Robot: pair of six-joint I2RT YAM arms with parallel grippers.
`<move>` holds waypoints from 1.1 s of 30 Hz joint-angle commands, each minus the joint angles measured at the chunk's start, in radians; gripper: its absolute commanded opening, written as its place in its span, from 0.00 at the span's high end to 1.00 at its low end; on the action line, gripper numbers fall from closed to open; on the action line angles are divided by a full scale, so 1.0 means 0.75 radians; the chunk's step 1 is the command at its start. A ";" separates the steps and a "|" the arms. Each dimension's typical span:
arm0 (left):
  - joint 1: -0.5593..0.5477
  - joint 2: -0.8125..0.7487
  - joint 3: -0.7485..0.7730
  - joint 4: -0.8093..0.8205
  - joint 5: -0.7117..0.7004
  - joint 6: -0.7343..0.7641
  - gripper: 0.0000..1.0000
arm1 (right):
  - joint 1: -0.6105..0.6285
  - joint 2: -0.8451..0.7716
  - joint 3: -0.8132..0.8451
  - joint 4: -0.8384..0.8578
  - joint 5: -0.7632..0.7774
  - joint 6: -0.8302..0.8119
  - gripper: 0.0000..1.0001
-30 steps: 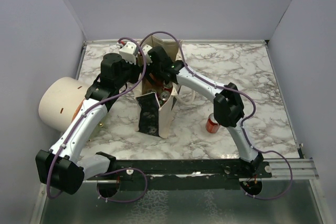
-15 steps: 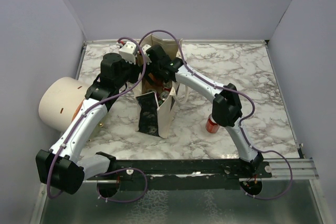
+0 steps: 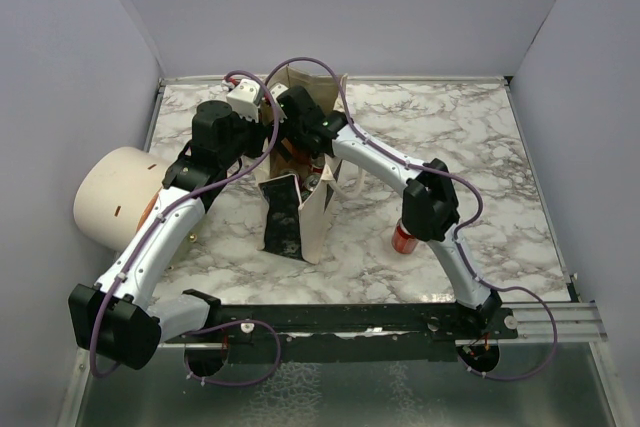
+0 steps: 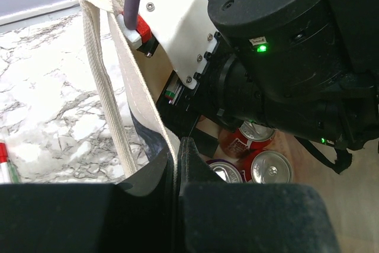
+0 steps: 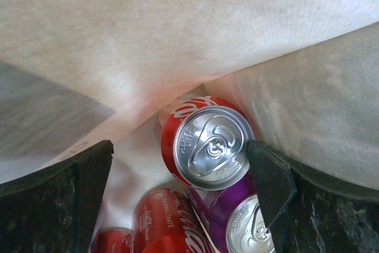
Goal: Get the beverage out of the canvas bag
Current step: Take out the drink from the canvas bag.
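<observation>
The canvas bag (image 3: 303, 215) stands upright mid-table, its black panel facing the arms. My left gripper (image 4: 175, 167) is shut on the bag's left rim, next to a loop handle (image 4: 102, 81), holding the mouth apart. My right gripper (image 5: 180, 149) reaches down inside the bag, open wide. An upright red beverage can (image 5: 207, 141) sits between its fingers (image 5: 273, 186), untouched. A purple can (image 5: 220, 202) and a lying red can (image 5: 169, 224) rest beside it. From the left wrist, can tops (image 4: 271, 167) show below the right arm's black wrist (image 4: 296, 45).
Another red can (image 3: 404, 237) stands on the marble table right of the bag, beside the right arm's elbow. A large cream cylinder (image 3: 112, 197) lies at the left edge against the wall. Grey walls close in three sides.
The right gripper has stayed in place inside the bag's mouth, its jaws spreading a little wider. The left gripper and bag have stayed put.
</observation>
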 commanded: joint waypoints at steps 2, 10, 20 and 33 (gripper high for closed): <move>-0.019 -0.056 0.088 0.176 0.058 0.044 1.00 | -0.059 0.135 -0.032 0.032 0.073 0.132 0.05; -0.017 -0.047 0.114 0.172 -0.138 0.034 1.00 | -0.074 0.139 -0.101 0.074 0.056 0.121 0.07; -0.015 -0.030 0.111 0.140 -0.224 0.036 1.00 | -0.088 0.100 -0.168 0.094 0.070 0.078 0.11; -0.010 -0.027 0.112 0.126 -0.204 0.032 1.00 | -0.087 0.045 -0.226 0.143 -0.075 -0.006 0.39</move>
